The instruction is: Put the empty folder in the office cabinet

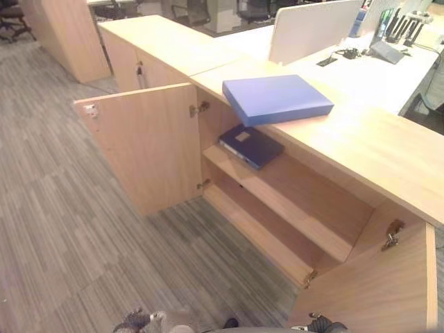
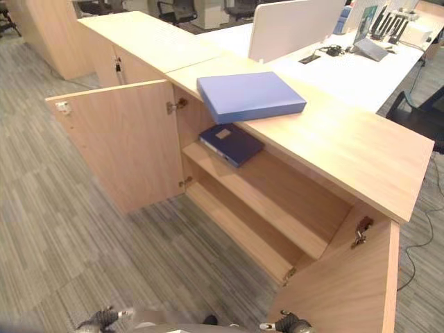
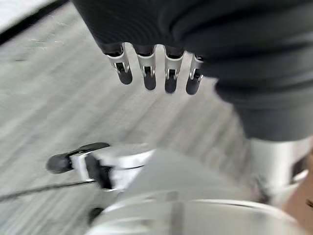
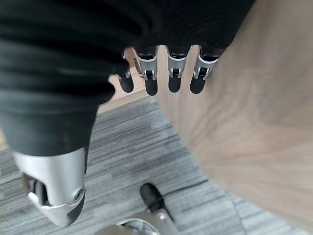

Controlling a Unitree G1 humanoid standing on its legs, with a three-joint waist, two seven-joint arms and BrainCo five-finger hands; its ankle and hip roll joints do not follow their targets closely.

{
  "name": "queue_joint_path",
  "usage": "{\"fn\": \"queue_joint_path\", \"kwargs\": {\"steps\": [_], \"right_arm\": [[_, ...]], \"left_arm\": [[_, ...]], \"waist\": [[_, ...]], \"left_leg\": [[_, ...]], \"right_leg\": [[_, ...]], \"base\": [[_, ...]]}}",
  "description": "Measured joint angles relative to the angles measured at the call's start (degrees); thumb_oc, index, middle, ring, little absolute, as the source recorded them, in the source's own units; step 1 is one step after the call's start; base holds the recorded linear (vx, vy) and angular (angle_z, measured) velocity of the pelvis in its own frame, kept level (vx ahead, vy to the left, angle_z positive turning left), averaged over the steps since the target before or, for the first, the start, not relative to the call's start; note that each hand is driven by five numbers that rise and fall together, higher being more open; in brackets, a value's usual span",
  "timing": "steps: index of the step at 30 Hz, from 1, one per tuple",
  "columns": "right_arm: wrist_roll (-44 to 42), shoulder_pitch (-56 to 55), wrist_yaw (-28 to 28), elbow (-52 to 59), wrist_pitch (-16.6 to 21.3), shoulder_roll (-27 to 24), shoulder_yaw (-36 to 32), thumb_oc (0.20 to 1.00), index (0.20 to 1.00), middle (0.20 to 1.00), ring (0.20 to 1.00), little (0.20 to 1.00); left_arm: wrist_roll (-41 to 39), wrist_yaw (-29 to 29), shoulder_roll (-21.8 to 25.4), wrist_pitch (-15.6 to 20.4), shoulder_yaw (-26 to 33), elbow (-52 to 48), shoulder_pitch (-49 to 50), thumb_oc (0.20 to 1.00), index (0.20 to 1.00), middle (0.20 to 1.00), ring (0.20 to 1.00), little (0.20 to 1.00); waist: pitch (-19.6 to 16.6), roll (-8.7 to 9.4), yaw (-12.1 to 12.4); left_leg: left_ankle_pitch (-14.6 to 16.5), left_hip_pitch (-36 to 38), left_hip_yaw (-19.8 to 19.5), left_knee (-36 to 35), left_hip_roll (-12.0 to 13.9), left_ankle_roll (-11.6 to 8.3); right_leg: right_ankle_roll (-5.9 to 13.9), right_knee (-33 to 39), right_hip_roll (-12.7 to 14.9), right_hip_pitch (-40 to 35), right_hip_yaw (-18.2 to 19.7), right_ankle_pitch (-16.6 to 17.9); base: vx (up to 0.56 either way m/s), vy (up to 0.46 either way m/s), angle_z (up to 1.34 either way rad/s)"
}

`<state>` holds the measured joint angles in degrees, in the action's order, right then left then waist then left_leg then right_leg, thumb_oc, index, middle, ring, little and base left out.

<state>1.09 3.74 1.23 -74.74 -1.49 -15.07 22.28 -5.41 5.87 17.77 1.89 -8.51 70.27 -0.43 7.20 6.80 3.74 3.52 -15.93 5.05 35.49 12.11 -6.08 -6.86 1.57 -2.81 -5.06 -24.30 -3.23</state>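
Observation:
A light blue folder lies flat on top of the wooden office cabinet, near its front edge. Both cabinet doors stand open. Inside, a dark blue folder rests on the upper shelf at its left end; the lower shelf is bare. My left hand hangs low over the carpet, well short of the cabinet, with its fingers straight and holding nothing. My right hand hangs beside the open right door, its fingers relaxed and empty.
The open left door juts out over the carpet, and the open right door stands close by my right hand. Behind the cabinet is a white desk with a divider panel. Office chairs stand at the back.

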Motion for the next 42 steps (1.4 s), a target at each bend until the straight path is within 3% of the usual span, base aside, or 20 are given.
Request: {"fn": "queue_joint_path", "kwargs": {"steps": [1,2,3,4,6,10,11,13,15,19,26,28,30,31,35,36,37,38,39,42], "right_arm": [[0.0,0.3,-0.1,0.1,0.2,0.1,0.1,1.000,1.000,1.000,1.000,1.000],[0.0,0.6,-0.1,0.4,0.7,0.3,0.2,1.000,1.000,1.000,1.000,1.000],[0.0,0.6,0.0,0.3,0.7,0.5,0.2,1.000,1.000,1.000,1.000,1.000],[0.0,0.5,-0.1,0.1,0.8,0.4,0.2,1.000,1.000,1.000,1.000,1.000],[0.1,1.3,0.0,-0.2,0.7,-0.1,-0.1,1.000,1.000,1.000,1.000,1.000],[0.1,0.9,0.0,-0.2,0.7,-2.7,-2.1,1.000,1.000,1.000,1.000,1.000],[0.1,0.1,0.0,-0.2,0.6,-3.4,-2.2,1.000,1.000,1.000,1.000,1.000],[0.2,-0.9,0.1,-2.0,0.0,-4.1,-4.2,1.000,1.000,1.000,1.000,1.000],[0.1,-2.0,0.1,-2.7,-1.2,-5.4,-4.8,1.000,1.000,1.000,1.000,1.000],[0.1,-1.3,0.0,-2.6,-1.4,-3.1,-4.9,1.000,1.000,1.000,1.000,1.000],[0.0,1.9,0.0,-1.1,-1.1,-1.8,-6.5,1.000,1.000,1.000,1.000,1.000],[-0.1,2.3,0.0,-0.1,-1.2,-1.7,-6.8,1.000,1.000,1.000,1.000,1.000],[-1.3,3.3,0.1,0.7,-1.1,-1.9,-6.8,1.000,1.000,1.000,1.000,1.000],[-2.0,3.4,0.1,1.1,-1.1,-1.9,-6.8,1.000,1.000,1.000,1.000,1.000],[-2.3,3.7,0.1,2.7,-1.0,-1.7,-6.1,1.000,1.000,1.000,1.000,1.000],[-2.3,4.0,0.1,2.6,-0.6,-1.5,-5.8,1.000,1.000,1.000,1.000,1.000],[-2.3,4.0,0.2,2.8,-0.3,-1.9,-5.9,1.000,1.000,1.000,1.000,1.000],[-2.3,3.9,0.5,2.6,-0.4,-2.1,-5.9,1.000,1.000,1.000,1.000,1.000],[-2.3,3.2,0.7,2.8,-0.3,-1.9,-5.8,1.000,1.000,1.000,1.000,1.000],[-2.3,3.3,0.8,2.7,-0.3,-1.8,-4.4,1.000,1.000,1.000,1.000,1.000]], "left_arm": [[-0.3,0.0,0.0,0.0,0.0,-0.6,0.3,1.000,1.000,1.000,1.000,1.000],[-0.4,-0.1,-0.2,-0.1,-0.1,-0.3,0.3,1.000,1.000,1.000,1.000,1.000],[-0.5,-0.2,-0.1,0.0,-0.6,-0.2,0.1,1.000,1.000,1.000,1.000,1.000],[-0.6,-0.1,-0.2,0.1,-0.6,-0.2,-0.2,1.000,1.000,1.000,1.000,1.000],[-1.0,-0.2,-0.8,0.1,-0.6,-0.4,-1.2,1.000,1.000,1.000,1.000,1.000],[-1.0,-0.3,-1.8,0.2,-0.9,-0.6,-0.2,1.000,1.000,1.000,1.000,1.000],[-1.0,-0.3,-2.0,0.3,-1.1,-0.7,-0.9,1.000,1.000,1.000,1.000,1.000],[-1.0,-0.5,-2.4,0.5,-2.4,0.2,-1.2,1.000,1.000,1.000,1.000,1.000],[-0.9,-0.4,-2.7,0.5,-3.1,1.2,-1.9,1.000,1.000,1.000,1.000,1.000],[-0.9,-0.3,-1.2,0.6,-3.3,1.0,-4.6,1.000,1.000,1.000,1.000,1.000],[-0.9,-0.2,0.2,0.6,-3.2,-0.6,-4.6,1.000,1.000,1.000,1.000,1.000],[-0.9,-0.2,1.0,0.6,-3.1,-1.6,-4.2,1.000,1.000,1.000,1.000,1.000],[-0.9,-0.3,1.0,0.5,-2.9,-2.3,-3.5,1.000,1.000,1.000,1.000,1.000],[-0.9,-0.3,0.9,0.5,-2.9,-2.4,-3.5,1.000,1.000,1.000,1.000,1.000],[-0.9,-0.3,0.6,0.5,-2.8,-3.5,-3.2,1.000,1.000,1.000,1.000,1.000],[-0.9,-0.5,0.8,0.5,-3.3,-3.4,-3.0,1.000,1.000,1.000,1.000,1.000],[-0.9,-0.6,0.5,0.5,-3.3,-3.5,-2.9,1.000,1.000,1.000,1.000,1.000],[-0.9,-0.9,0.2,0.6,-3.9,-4.1,-2.5,1.000,1.000,1.000,1.000,1.000],[-0.9,-1.4,0.3,0.6,-5.0,-5.2,-2.0,1.000,1.000,1.000,1.000,1.000],[-0.9,-2.4,0.5,0.5,-5.4,-6.9,-1.5,1.000,1.000,1.000,1.000,1.000]], "waist": [[0.2,-0.34,0.4],[0.8,-0.82,-0.1],[0.5,-1.62,0.0],[0.2,-1.16,0.5],[1.8,-2.25,0.7],[1.1,-4.94,1.0],[0.6,-6.25,0.0],[-0.1,-6.39,-0.2],[-0.8,-8.67,-1.7],[-0.1,-6.25,-1.6],[0.8,-5.58,-0.1],[1.2,-5.32,0.3],[2.3,-6.22,0.6],[2.5,-6.15,0.3],[2.4,-5.30,0.1],[2.2,-4.79,0.1],[2.3,-4.64,-0.1],[2.3,-4.75,-0.1],[2.3,-4.68,-0.1],[2.7,-4.06,0.4]], "left_leg": [[-1.7,2.4,-1.3,-12.2,-0.6,-1.24],[-4.5,2.9,-2.6,-18.6,-0.8,-0.98],[-5.6,3.0,-5.9,-23.2,-1.8,-3.02],[-7.5,4.3,-10.3,-32.4,-1.8,-4.75],[-10.6,5.6,-15.4,-41.3,-0.2,-4.47],[-11.1,8.0,-17.2,-39.0,-0.6,-4.55],[-11.5,8.5,-16.9,-37.5,-1.1,-3.89],[-10.9,10.2,-16.2,-35.7,-3.7,-2.71],[-10.1,14.9,-13.3,-39.9,-5.0,-1.33],[-9.2,15.7,-9.9,-40.1,-10.7,2.70],[-7.4,16.7,-3.5,-40.2,-14.8,6.73],[-7.1,17.1,-1.7,-40.2,-15.1,7.52],[-7.4,17.4,0.1,-40.1,-13.9,8.35],[-7.2,17.4,0.2,-39.7,-14.1,8.47],[-7.0,17.1,1.2,-39.6,-12.7,8.21],[-7.3,17.1,1.4,-39.8,-12.4,7.75],[-7.4,17.2,1.2,-39.8,-12.2,7.39],[-7.5,17.2,1.0,-39.5,-11.7,7.11],[-7.6,16.9,0.8,-37.9,-10.7,6.20],[-6.1,13.7,-0.2,-30.3,-9.4,3.63]], "right_leg": [[-0.33,0.2,-0.5,-0.1,1.2,0.2],[-0.65,0.6,-0.9,-1.4,2.3,0.3],[0.64,0.6,-0.9,-1.5,4.4,-0.7],[0.80,0.6,-1.1,-0.9,4.9,-0.8],[0.54,0.2,-1.9,-1.6,6.4,-0.5],[1.09,0.6,-2.3,-3.3,10.9,-0.9],[1.55,1.0,-1.9,-3.9,11.4,-0.7],[3.57,0.4,0.1,-3.7,12.9,-1.6],[6.83,-1.0,2.5,-3.2,14.6,-2.3],[10.26,-4.6,9.1,-0.6,16.0,-3.3],[14.15,-9.4,15.2,3.2,14.5,-2.8],[14.04,-10.2,15.6,4.5,12.2,-1.7],[12.15,-12.3,16.2,5.1,3.8,-0.3],[12.12,-12.5,16.4,4.9,2.2,-0.6],[11.73,-16.1,13.0,7.5,3.3,-4.4],[11.65,-15.1,10.8,8.0,4.7,-4.4],[9.87,-14.3,10.4,7.5,4.7,-4.5],[10.04,-12.9,9.6,6.6,4.7,-4.0],[9.73,-11.2,7.7,5.1,5.1,-3.8],[8.21,-9.3,6.6,4.3,4.7,-3.8]], "base": [[0.15,0.200,-0.78],[0.17,0.223,-0.60],[0.22,0.280,-0.42],[0.16,0.181,-0.27],[0.15,0.225,-0.44],[0.13,0.270,-0.69],[0.19,0.477,-0.31],[0.13,0.348,-0.38],[0.09,0.341,-0.34],[0.04,0.296,-0.32],[0.03,0.242,-0.45],[-0.01,0.210,-0.45],[-0.01,0.088,-0.48],[0.03,0.068,-0.13],[0.02,-0.011,-0.16],[0.03,-0.054,-0.18],[0.04,-0.077,-0.03],[0.04,-0.131,0.05],[0.00,-0.147,0.06],[-0.06,-0.092,0.08]]}}
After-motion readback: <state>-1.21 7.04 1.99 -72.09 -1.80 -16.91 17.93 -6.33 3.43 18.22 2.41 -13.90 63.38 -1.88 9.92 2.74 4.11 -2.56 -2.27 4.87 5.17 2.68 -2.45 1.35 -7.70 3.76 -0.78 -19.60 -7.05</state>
